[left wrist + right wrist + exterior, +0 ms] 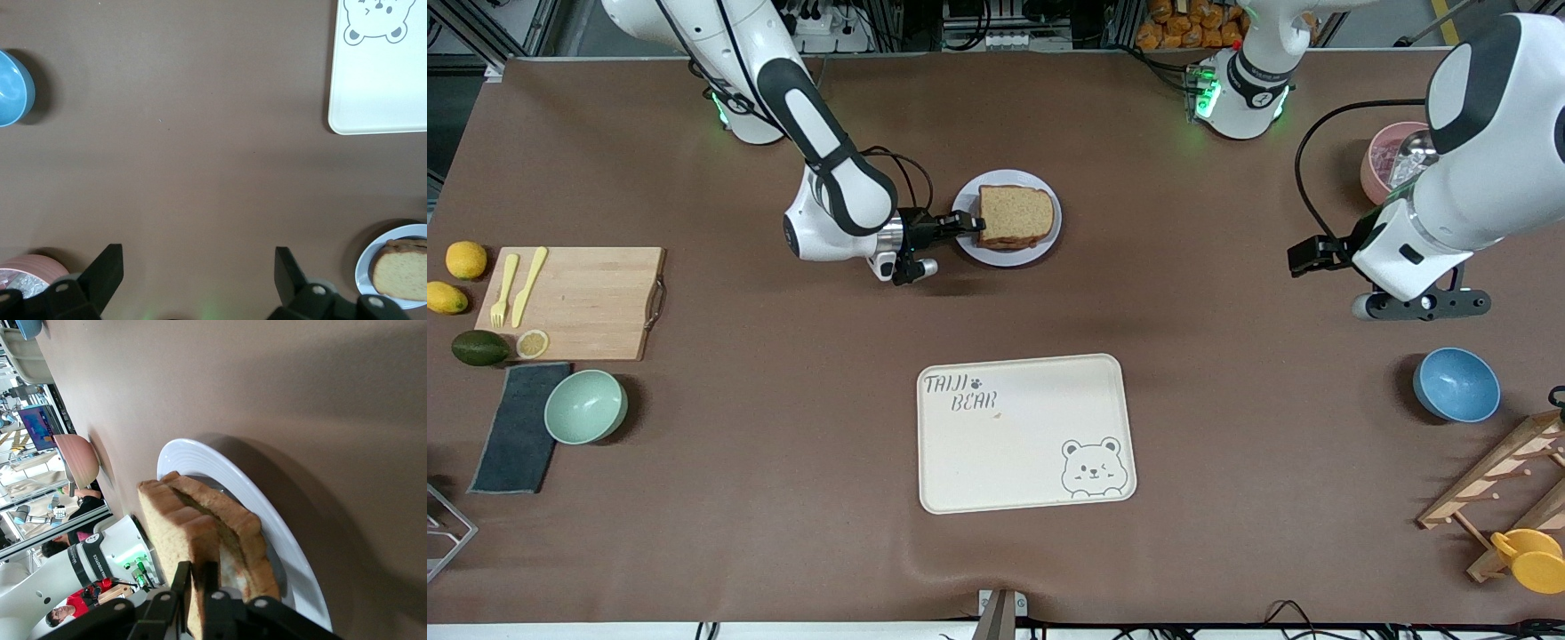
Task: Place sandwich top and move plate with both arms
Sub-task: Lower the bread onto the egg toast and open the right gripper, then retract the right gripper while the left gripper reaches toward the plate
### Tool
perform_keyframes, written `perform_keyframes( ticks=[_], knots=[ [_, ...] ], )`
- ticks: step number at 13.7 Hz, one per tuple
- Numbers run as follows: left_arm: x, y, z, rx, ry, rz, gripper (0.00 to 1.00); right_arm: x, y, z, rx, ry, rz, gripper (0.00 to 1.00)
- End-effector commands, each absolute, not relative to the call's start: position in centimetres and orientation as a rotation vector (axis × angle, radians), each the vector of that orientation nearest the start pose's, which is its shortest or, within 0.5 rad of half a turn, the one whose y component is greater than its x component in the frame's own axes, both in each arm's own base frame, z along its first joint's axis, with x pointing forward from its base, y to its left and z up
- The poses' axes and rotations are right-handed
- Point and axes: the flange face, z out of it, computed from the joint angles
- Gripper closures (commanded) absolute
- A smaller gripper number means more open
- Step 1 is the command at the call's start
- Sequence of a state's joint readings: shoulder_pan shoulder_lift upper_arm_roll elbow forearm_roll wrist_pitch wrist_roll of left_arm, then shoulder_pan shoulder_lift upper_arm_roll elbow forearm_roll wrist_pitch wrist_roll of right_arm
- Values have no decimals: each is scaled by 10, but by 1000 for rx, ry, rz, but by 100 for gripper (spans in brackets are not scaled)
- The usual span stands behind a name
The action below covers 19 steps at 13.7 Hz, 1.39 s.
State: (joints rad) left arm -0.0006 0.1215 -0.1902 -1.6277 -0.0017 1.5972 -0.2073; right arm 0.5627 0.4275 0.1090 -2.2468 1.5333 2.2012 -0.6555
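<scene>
The sandwich top [1016,213], a light brown bread slice, lies on a lower slice on the lavender-white plate [1009,260], farther from the front camera than the bear tray. My right gripper [965,222] is at the plate's edge on the right arm's side, shut on the sandwich top's crust edge. In the right wrist view the fingers [183,577] pinch the top slice [177,520] above the lower layer [250,540] and plate [267,513]. My left gripper [1423,304] hangs open and empty over bare table; its jaws [198,257] stand wide apart. That view shows the plate [365,267] too.
A cream bear tray [1014,444] lies nearer the front camera. A blue bowl [1456,384], pink bowl [1383,160] and wooden rack [1503,480] stand at the left arm's end. A cutting board [578,298], green bowl [585,406] and fruit lie at the right arm's end.
</scene>
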Motion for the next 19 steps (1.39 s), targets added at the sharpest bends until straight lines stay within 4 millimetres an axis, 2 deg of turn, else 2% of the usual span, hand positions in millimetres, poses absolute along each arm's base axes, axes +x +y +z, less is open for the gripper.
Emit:
perform_keyframes(
  ticks=[1,2,4,5,7,10,12,14,16,18,19],
  knots=[
    [572,-109,528,-3140,-46,256,0,382,335,169,-2110,18,411,64],
    [571,-109,526,-3139,-46,261,0,382,334,170,-2110,24,411,46],
    [571,-111,521,-3142,-42,264,0,387,330,170,-2107,42,408,40],
    [572,-114,512,-3166,-46,280,0,389,327,172,-2092,51,414,38],
    [572,-126,486,-3236,-66,286,0,400,315,176,-2062,64,415,37],
    [560,-157,441,-3300,-45,290,0,411,306,189,-2076,53,409,36],
    [553,-180,404,-3311,-2,312,0,432,288,212,-2137,68,429,36],
    [552,-192,379,-3307,24,379,0,452,266,233,-2178,78,453,35],
    [554,-190,358,-3329,10,459,0,470,240,250,-2190,110,479,25],
    [551,-186,334,-3384,6,568,0,492,206,267,-2265,51,440,19],
    [544,-186,324,-3387,-11,614,0,501,191,275,-2272,28,448,9]
  ],
)
